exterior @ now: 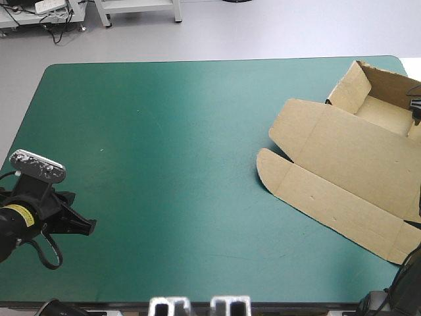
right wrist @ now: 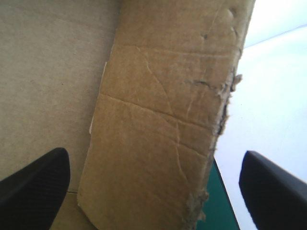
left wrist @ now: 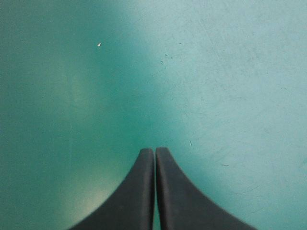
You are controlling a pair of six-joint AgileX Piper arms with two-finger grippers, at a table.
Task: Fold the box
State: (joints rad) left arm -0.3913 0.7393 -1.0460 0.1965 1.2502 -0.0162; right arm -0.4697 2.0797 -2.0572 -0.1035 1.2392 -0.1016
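**Box at right; one claw clenched, one released**

High view: the brown box (exterior: 342, 171) is seen lying mostly flat at the right of the teal-green surface (exterior: 164, 131), with walls raised at its far end.

Left wrist view: the left claw (left wrist: 154, 152) is clenched over bare surface.

Right wrist view: the right claw (right wrist: 153, 167) is held released, with a ragged-edged flap (right wrist: 158, 120) of the box between its fingers.

The cut brown board box (exterior: 342, 164) runs off the high view's right edge, and the black-fingered right gripper (right wrist: 154, 155) shows there only as a dark scrap. A white speck (left wrist: 99, 44) on the teal-green table cover (left wrist: 230, 86) is too small to identify.
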